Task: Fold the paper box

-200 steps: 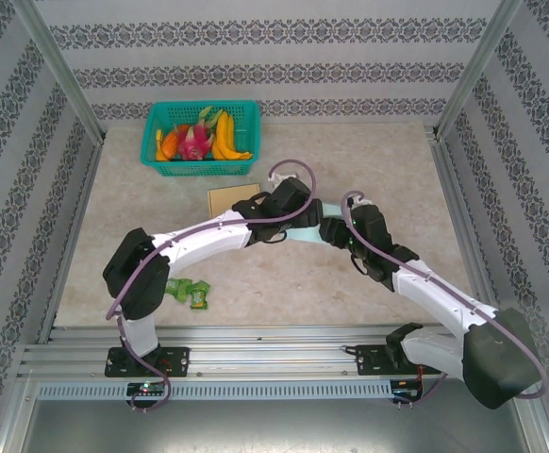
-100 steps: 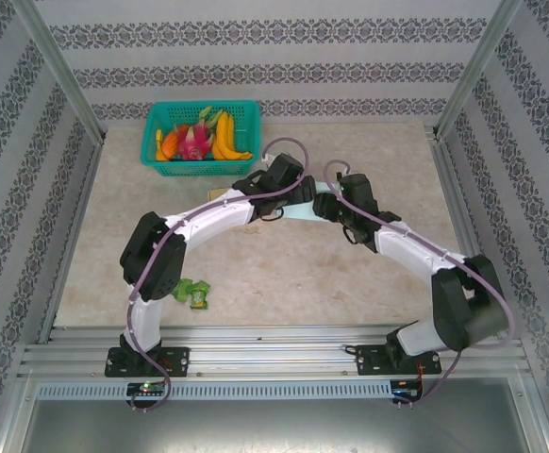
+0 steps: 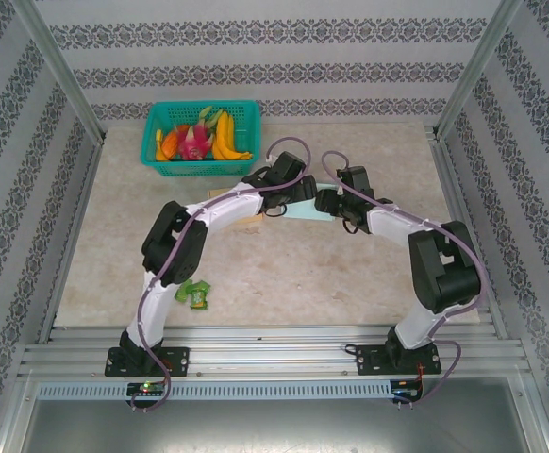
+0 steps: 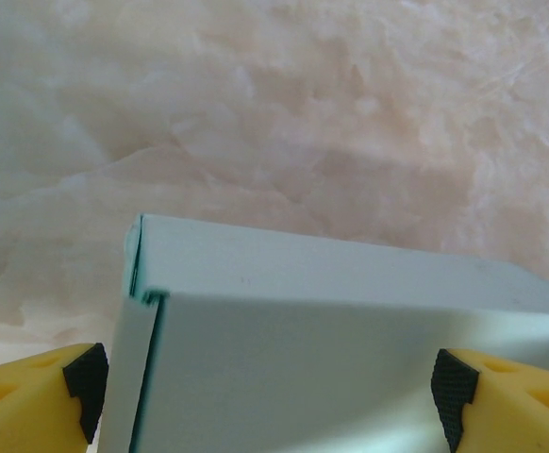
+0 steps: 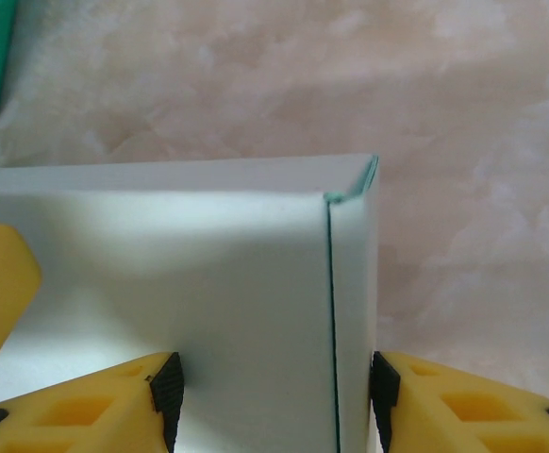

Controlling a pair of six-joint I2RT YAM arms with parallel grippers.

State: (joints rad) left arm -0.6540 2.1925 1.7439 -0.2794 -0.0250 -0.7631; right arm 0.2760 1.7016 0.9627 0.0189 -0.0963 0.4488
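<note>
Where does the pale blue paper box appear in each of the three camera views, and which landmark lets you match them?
Top external: the pale blue paper box sits mid-table, between the left gripper and the right gripper.
Left wrist: lower half, beneath that gripper's open pads.
Right wrist: lower left and centre, with a folded seam right of centre.
Shared landmark: the marbled beige tabletop, behind the box in all three.

Patterned wallpaper walls (image 3: 256, 38) (grey floral bands), mottled beige tabletop (image 3: 284, 274)
</note>
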